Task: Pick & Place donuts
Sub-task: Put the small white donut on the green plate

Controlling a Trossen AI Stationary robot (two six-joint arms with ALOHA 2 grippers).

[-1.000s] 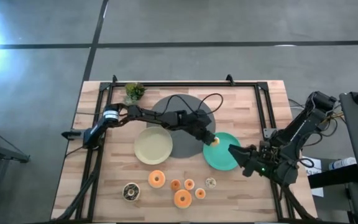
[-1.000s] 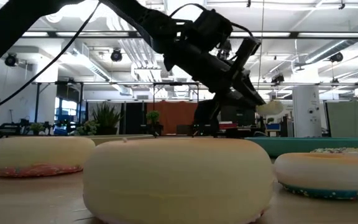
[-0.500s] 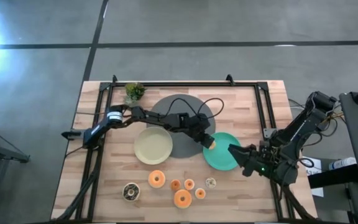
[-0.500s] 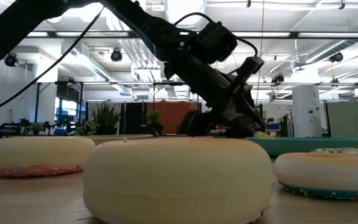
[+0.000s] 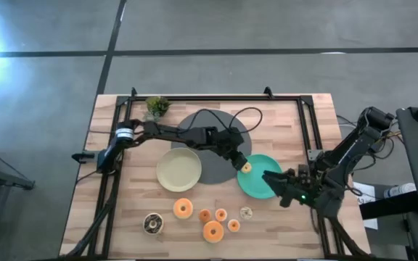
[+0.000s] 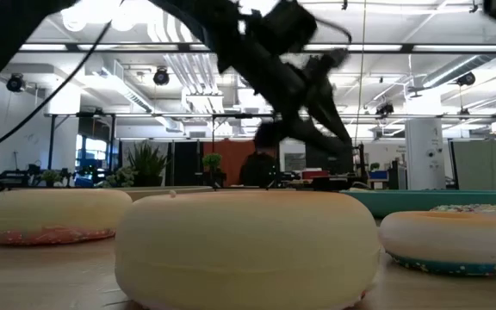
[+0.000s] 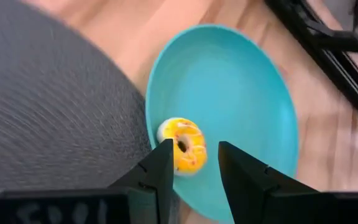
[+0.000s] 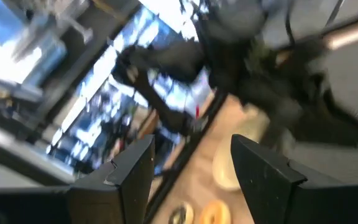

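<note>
A small yellow-frosted donut point(image 7: 183, 145) lies on the teal plate point(image 5: 267, 190), close to the plate's rim on the side facing the big dark grey disc point(image 5: 212, 170), with nothing gripping it. The left claw point(image 7: 194, 163) hangs just above it with its fingers spread a modest way apart and empty, the donut showing partly behind one finger in the left wrist view. From this the drop looks done, so the step in hand is most likely the retreat: lift straight up before swinging away, so neither finger clips the donut and nudges it off the near rim onto the disc. The remaining donuts point(image 5: 212, 231) sit in a loose cluster along the front edge of the tabletop point(image 5: 296, 232), in front of the cream plate point(image 5: 179, 170); the next reach should come down on one from above, fingers straddling the ring, without brushing its close neighbours. The right claw point(image 5: 273, 187) waits over the teal plate's right rim, fingers about half open, so the left arm should keep clear of it.
</note>
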